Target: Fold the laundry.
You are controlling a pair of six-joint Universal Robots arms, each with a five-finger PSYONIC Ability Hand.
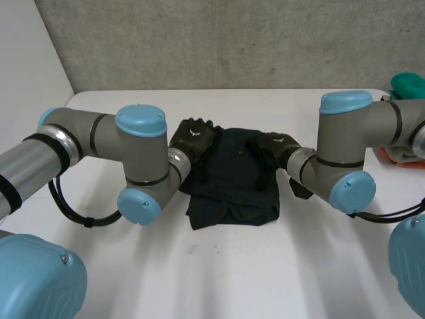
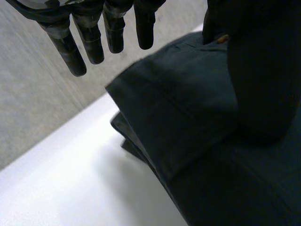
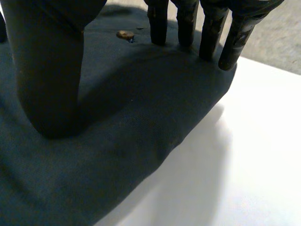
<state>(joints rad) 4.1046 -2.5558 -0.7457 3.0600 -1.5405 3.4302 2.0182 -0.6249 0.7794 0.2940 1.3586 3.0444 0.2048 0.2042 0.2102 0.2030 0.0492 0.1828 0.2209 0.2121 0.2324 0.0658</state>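
One dark folded garment (image 1: 232, 193) lies mid-way across the white counter (image 1: 219, 279). One green item (image 1: 408, 85) and one orange item (image 1: 387, 154) sit well apart from it at the right edge, beyond my right arm. Both robot hands are released. My left robot hand (image 1: 194, 137) holds straight fingers (image 2: 89, 42) above the garment's far left corner, and my right robot hand (image 1: 272, 147) presses straight fingers (image 3: 207, 37) on its far right edge.

Dark navy garment (image 1: 232, 183), white table (image 1: 219, 279)
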